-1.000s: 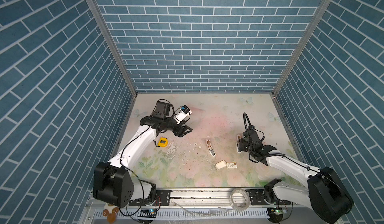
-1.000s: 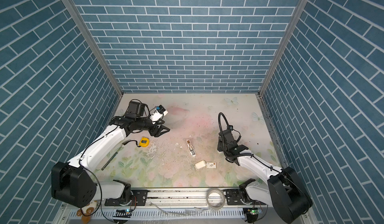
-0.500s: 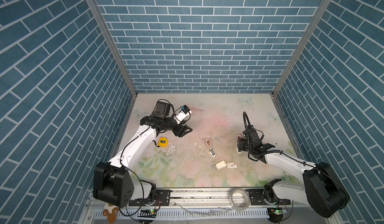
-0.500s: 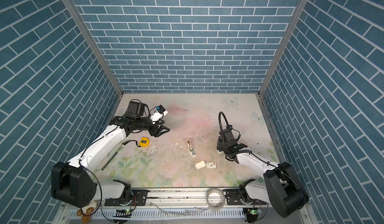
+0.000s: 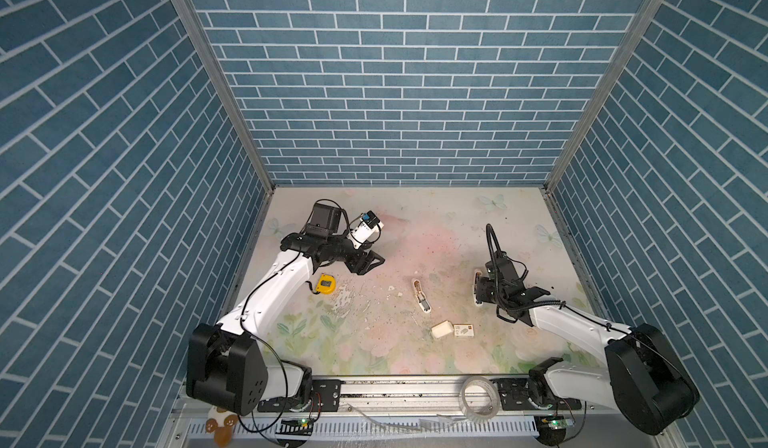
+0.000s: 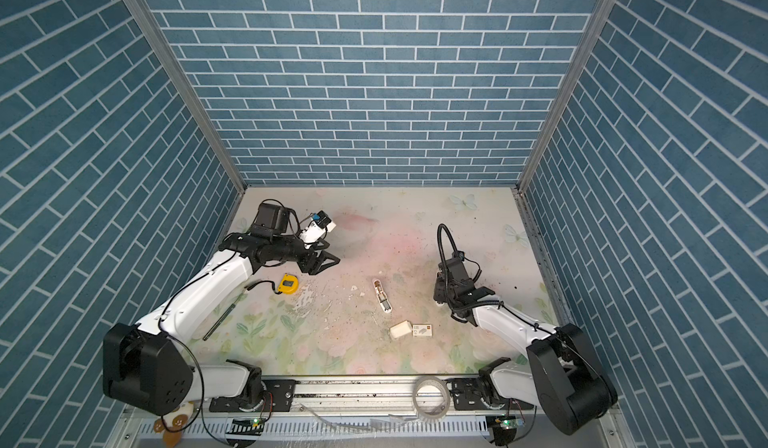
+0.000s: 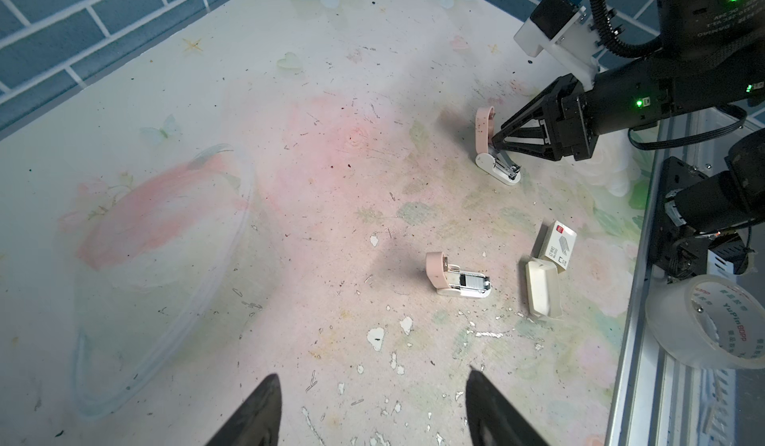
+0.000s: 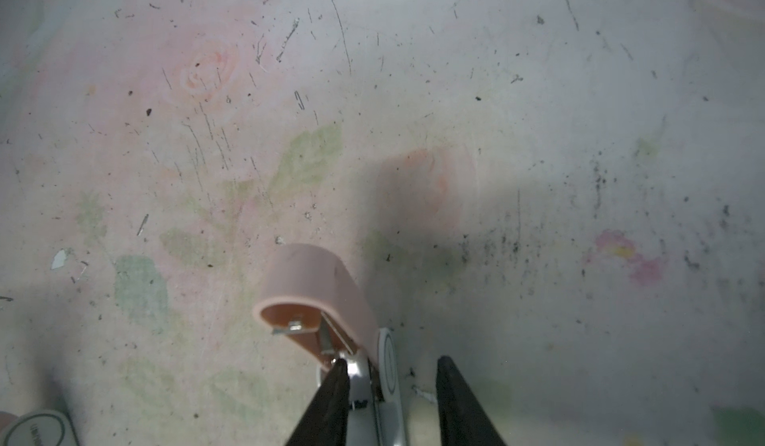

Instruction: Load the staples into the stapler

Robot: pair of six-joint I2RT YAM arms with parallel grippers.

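**Right tool astride an open stapler, left tool held wide above the surface**

We see the right arm stretched low from its base. Its forearm runs nearly level over the surface [image 5: 415, 225], and the wrist tips down so the right tool [image 8: 389, 361] meets a stapler [image 8: 318, 295] at its hinge end. The stapler's pink lid is swung up just ahead of the tool, and its white base and metal rail lie between the tool's fingers [image 8: 331, 394]. Those fingers are apart. One touches the rail and the other stands clear of the white base, so we see no clamp.

The left arm rises from its base and bends at the elbow. It carries the left tool [image 5: 370, 261] tilted about halfway down, raised off the surface and pointing toward the middle. Its fingers are spread wide with nothing between them.

A second stapler [image 5: 420, 296], also with its lid up, lies between the two tools, nearer the right one and touched by neither. The staple carton [image 5: 464, 330] lies flat behind the right tool on its arm's base side, well apart from both tools. Its pale tray [image 5: 441, 329] is just beside it. A yellow tape measure [image 5: 325, 283] sits near the left tool, below its forearm.
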